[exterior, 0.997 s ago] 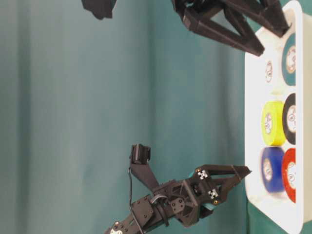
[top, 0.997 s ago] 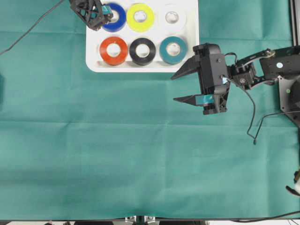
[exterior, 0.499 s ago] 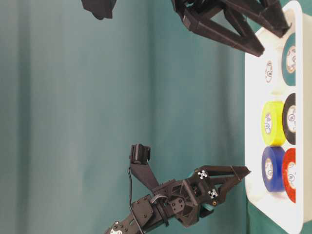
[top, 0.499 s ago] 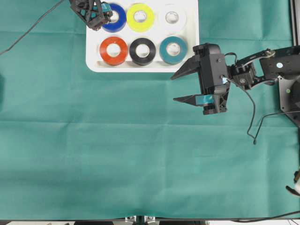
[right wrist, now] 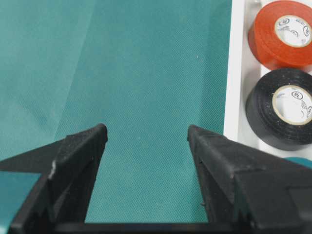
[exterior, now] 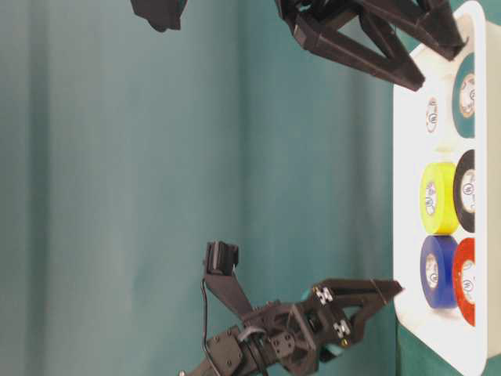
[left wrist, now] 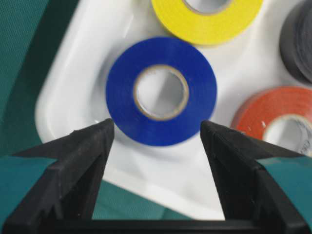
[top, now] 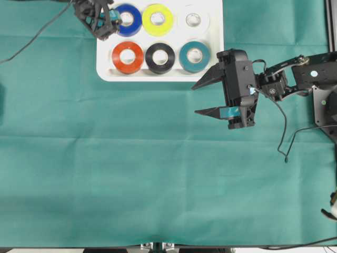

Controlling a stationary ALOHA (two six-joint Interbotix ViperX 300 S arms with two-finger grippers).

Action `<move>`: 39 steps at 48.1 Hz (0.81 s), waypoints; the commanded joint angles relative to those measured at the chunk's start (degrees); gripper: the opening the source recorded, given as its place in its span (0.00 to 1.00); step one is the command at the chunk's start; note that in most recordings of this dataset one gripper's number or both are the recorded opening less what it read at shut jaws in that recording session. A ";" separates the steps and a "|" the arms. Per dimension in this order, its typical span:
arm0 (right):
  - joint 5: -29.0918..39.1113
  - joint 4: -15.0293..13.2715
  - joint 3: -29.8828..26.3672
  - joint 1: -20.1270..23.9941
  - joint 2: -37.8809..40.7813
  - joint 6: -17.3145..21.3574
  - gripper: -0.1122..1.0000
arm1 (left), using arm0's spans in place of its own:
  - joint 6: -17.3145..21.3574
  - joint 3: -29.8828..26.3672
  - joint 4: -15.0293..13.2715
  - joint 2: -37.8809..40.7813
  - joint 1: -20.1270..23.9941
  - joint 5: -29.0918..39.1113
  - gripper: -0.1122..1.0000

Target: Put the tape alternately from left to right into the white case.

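I see the white case (top: 216, 63) lying with its long axis left to right across the top of the overhead view on the green cloth (top: 158, 174). All six rolls lie flat inside, holes facing up: blue roll (top: 128, 19), yellow roll (top: 157, 19) and white roll (top: 192, 20) in the far row, red-orange roll (top: 127, 57), black roll (top: 160, 57) and teal roll (top: 194, 56) in the near row. My left gripper (top: 101, 21) hangs just beside the blue roll, fingers spread wide, gripping nothing. My right gripper (top: 204, 98) sits over bare cloth near the case's right corner, jaws parted and empty.
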 commanded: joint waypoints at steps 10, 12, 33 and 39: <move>-0.35 0.26 -0.44 0.09 -0.97 0.09 0.76 | -0.26 2.20 -0.09 -4.22 -2.46 -0.18 0.96; -0.26 0.26 -0.44 0.09 -0.88 0.09 0.76 | -0.26 2.64 -0.09 -4.83 -3.16 -0.18 0.96; -0.18 0.26 -0.44 0.09 -0.88 0.09 0.76 | -1.85 6.86 -0.18 -8.79 -12.39 -0.18 0.95; -0.18 0.26 -0.44 0.09 -0.88 0.09 0.76 | -2.37 8.17 -0.18 -8.88 -14.77 -0.35 0.95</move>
